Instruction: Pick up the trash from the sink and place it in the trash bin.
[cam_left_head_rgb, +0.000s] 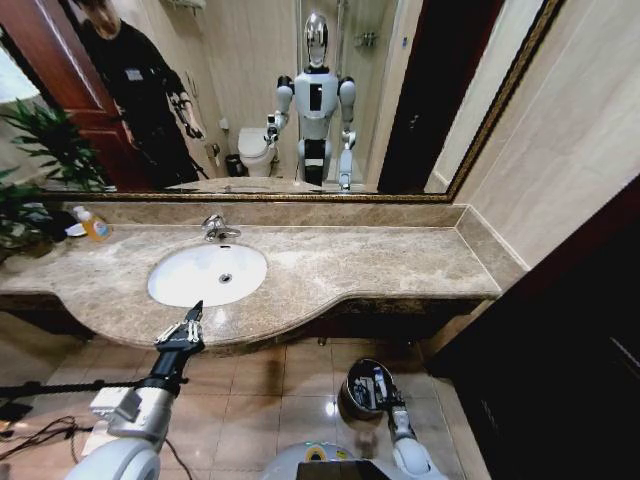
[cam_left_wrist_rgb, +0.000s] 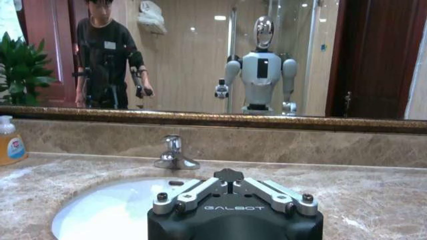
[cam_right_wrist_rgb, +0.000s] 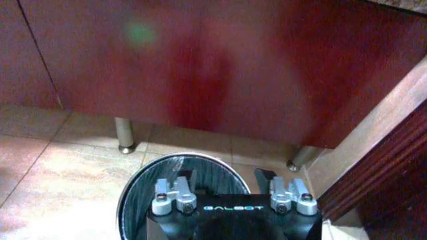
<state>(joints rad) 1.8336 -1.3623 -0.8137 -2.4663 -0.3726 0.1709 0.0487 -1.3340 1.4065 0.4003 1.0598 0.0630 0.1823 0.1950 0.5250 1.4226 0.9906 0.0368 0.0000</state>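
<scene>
The white oval sink (cam_left_head_rgb: 190, 285) sits in the marble counter (cam_left_head_rgb: 380, 265) under a chrome tap (cam_left_head_rgb: 215, 229). Its basin (cam_left_wrist_rgb: 100, 212) looks bare apart from the drain, and the trash is out of view. My left gripper (cam_left_head_rgb: 197, 308) is shut and hovers at the counter's front edge, just in front of the sink; its closed jaws (cam_left_wrist_rgb: 231, 176) point at the tap (cam_left_wrist_rgb: 173, 154). Low on the floor to the right, my right gripper (cam_left_head_rgb: 383, 385) is open directly above the round dark trash bin (cam_left_head_rgb: 351, 397). The fingers (cam_right_wrist_rgb: 265, 176) hang spread over the black liner (cam_right_wrist_rgb: 207, 172).
A yellow-orange soap bottle (cam_left_head_rgb: 93, 225) stands at the counter's back left beside a plant (cam_left_head_rgb: 40, 150). A dark cabinet (cam_left_head_rgb: 570, 340) walls in the right side close to the bin. Metal counter legs (cam_right_wrist_rgb: 123, 136) stand behind the bin. Cables (cam_left_head_rgb: 40, 430) lie on the floor at left.
</scene>
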